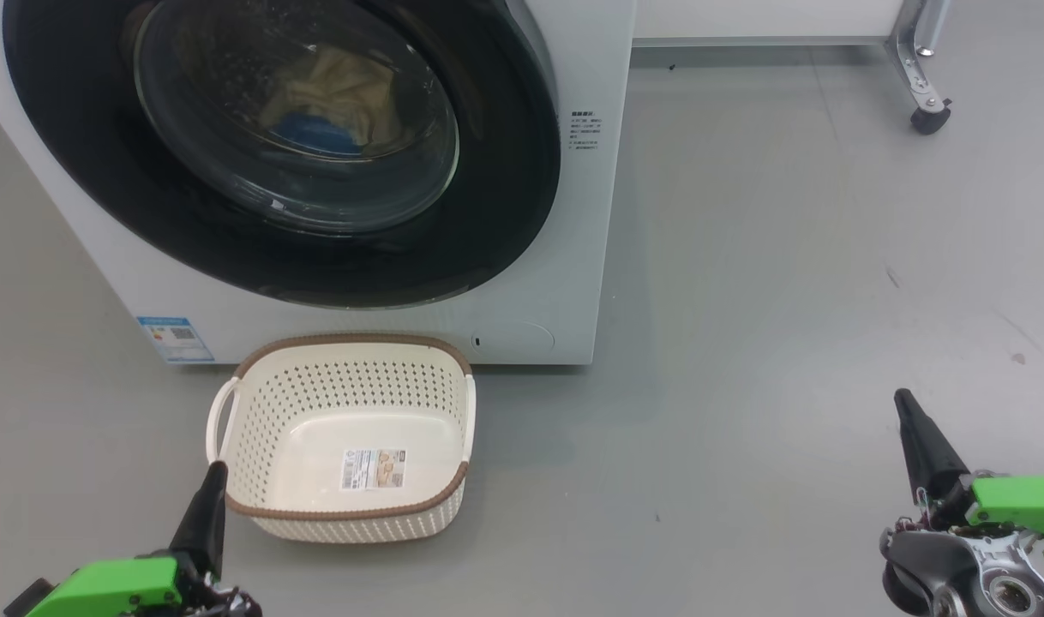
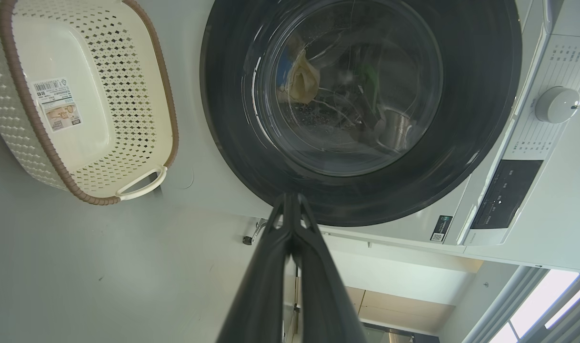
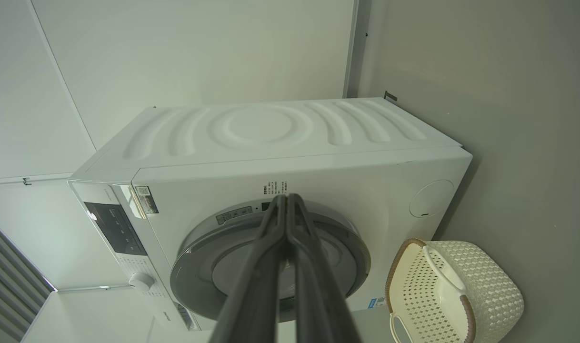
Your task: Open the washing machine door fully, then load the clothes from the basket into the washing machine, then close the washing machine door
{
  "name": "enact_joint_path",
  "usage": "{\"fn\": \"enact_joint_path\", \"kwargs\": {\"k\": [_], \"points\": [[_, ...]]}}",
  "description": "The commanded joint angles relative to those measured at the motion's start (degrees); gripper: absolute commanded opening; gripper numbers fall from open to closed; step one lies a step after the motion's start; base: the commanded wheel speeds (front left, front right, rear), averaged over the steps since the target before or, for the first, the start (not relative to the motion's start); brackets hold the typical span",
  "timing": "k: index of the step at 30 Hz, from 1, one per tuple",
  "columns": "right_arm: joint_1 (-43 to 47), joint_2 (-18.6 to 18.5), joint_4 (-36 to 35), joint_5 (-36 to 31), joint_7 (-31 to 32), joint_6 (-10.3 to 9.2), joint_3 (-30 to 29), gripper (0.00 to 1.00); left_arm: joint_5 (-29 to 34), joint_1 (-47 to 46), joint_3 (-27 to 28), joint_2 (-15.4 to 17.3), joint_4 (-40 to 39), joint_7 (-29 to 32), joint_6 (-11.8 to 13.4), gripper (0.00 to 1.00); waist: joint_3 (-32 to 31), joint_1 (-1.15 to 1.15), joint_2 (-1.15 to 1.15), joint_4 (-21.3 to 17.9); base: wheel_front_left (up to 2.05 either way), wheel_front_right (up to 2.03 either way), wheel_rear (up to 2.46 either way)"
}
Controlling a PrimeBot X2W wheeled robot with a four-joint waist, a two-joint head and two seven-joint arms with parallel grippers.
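The door is seen shut on the washer, so the final step is judged done; only parking the arms seems called for. The left gripper and right gripper are pressed together, empty. The clothes lie inside, ahead of the jaws. The basket, just beside the left tips, is empty.

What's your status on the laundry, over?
Both shut, empty: left gripper, right gripper. The washing machine door closed, clothes inside, basket empty. Nothing in the way.

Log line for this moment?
door: closed | clothes: inside washing machine | basket: empty, on floor | left gripper: shut, free | right gripper: shut, free
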Motion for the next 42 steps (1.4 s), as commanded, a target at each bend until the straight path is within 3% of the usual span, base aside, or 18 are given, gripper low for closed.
{"fn": "enact_joint_path", "kwargs": {"k": [1, 42], "points": [[-3.17, -0.39, -1.79, -0.65, 0.38, 0.01, 0.91, 0.00, 0.49, -2.89, 2.18, 0.45, -1.60, 0.31, -0.41, 0.00, 0.00, 0.00, 0.00, 0.00, 0.00, 0.00, 0.00], [-3.19, -0.23, -1.78, -0.84, 0.56, 0.01, 0.68, 0.00, 0.57, -2.90, 2.28, 0.38, -1.60, 0.39, -0.41, 0.00, 0.00, 0.00, 0.00, 0.00, 0.00, 0.00, 0.00]]}}
